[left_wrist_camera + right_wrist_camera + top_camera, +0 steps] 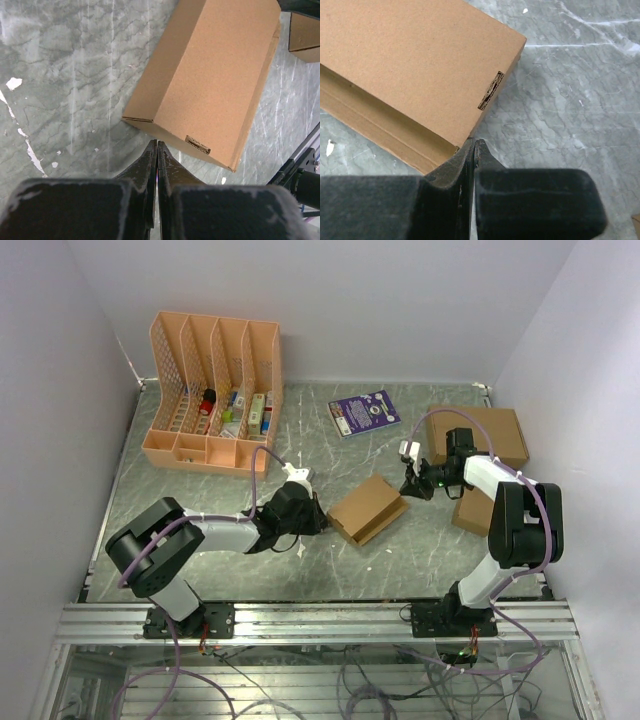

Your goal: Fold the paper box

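- Paper box, plain brown cardboard in a slim oblong form still open along one long side, lies flat on the grey marbled table, set at an angle, between the two grippers.
- A small slot with a tab end in it shows near one end edge of the paper box. The right wrist view shows a like slot near a corner of the paper box.
- Left gripper sits just left of the paper box, low over the table. Its fingers are pressed together with nothing between them, and the tip is right at the box's lower edge; whether it touches cannot be told.
- Right gripper sits at the box's right corner, fingers likewise together on nothing, with the tip at that corner; contact is unclear.
- Right of the paper box, past the right gripper, lies a second small carton.
- Beyond the paper box to the far right is a large cardboard box.
- Straight beyond the paper box lies a purple booklet.
- Far left beyond the paper box stands an orange file rack holding small items.
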`<state>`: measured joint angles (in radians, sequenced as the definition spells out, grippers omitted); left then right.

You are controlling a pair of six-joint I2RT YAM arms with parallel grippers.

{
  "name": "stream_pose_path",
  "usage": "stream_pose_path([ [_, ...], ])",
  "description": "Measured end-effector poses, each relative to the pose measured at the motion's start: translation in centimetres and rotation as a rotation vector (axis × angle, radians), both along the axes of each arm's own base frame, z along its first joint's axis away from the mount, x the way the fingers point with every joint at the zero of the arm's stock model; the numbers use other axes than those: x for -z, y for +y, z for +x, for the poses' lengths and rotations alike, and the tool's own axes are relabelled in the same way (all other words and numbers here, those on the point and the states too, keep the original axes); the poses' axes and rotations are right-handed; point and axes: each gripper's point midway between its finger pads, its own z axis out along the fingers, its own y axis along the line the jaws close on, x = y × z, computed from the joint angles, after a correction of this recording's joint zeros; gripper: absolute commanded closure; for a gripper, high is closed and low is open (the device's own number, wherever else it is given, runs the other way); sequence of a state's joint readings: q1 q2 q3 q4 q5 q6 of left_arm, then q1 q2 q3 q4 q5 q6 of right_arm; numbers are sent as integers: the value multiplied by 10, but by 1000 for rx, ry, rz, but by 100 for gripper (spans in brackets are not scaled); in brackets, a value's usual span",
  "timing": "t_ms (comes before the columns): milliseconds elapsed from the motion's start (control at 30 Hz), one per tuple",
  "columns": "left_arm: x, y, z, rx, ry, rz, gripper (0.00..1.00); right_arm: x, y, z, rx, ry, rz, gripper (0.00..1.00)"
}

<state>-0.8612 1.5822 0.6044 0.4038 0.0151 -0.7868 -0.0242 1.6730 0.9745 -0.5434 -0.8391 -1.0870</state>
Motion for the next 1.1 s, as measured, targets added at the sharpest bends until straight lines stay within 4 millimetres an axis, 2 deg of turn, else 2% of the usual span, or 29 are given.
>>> stream_pose_path([
  [300,8,11,8,-36,-11,96,91,0,5,-15,-71,8,19,100],
  [733,6,18,48,-59,-55,196,91,-1,9,-42,-208,7,29,100],
  [933,2,13,73,-54,-81,219,90,-3,12,-53,-261,5,50,100],
  [1100,-7,9,97,-50,-112,228,89,-8,13,-55,-277,-17,51,95],
])
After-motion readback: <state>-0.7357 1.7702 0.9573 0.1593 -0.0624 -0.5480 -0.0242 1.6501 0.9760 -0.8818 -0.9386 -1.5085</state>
